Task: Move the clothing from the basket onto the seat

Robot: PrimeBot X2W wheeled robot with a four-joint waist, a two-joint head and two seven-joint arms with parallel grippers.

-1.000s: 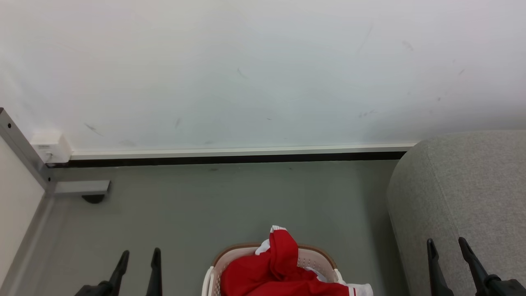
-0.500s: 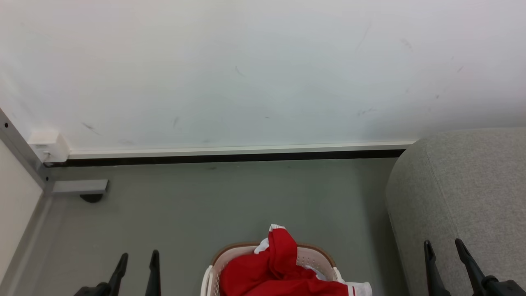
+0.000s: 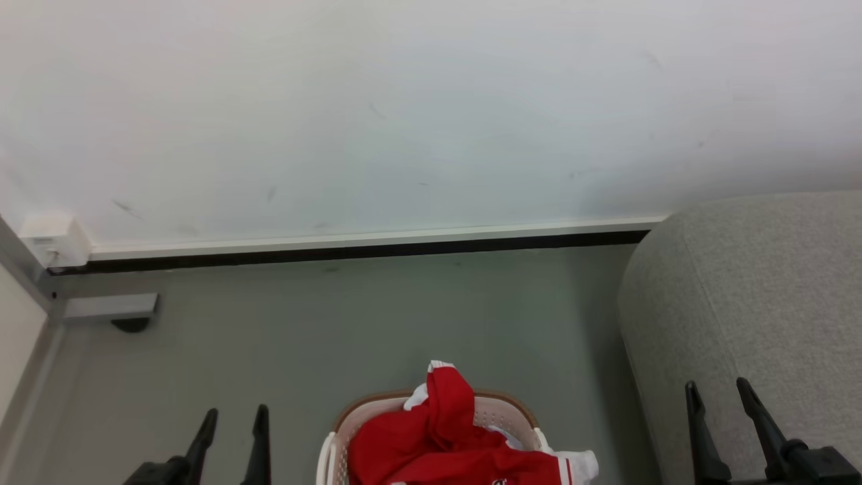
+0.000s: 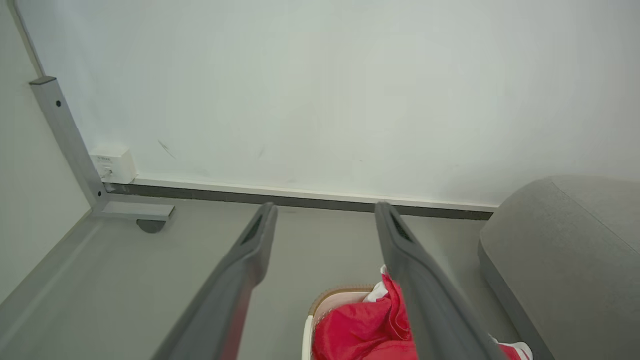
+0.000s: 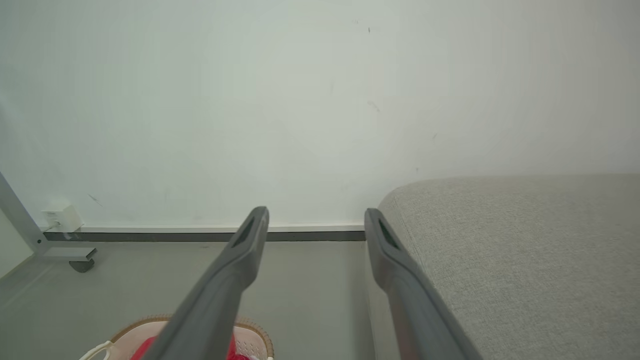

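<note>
The reach has not begun. Left end effector [image 3: 236, 411] and right end effector [image 3: 715, 385] both hang released and empty. The red clothing [image 3: 444, 444] is heaped in the basket [image 3: 404, 399] between them, and the grey seat [image 3: 761, 283] lies beside the right one. Next, probably, one must descend onto the heap and clench.

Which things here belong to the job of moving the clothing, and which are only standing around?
Part of the job: the red clothing, the basket holding it, the grey seat on the right.
Only standing around: the white wall box, the grey metal foot beside it, the skirting board.
</note>
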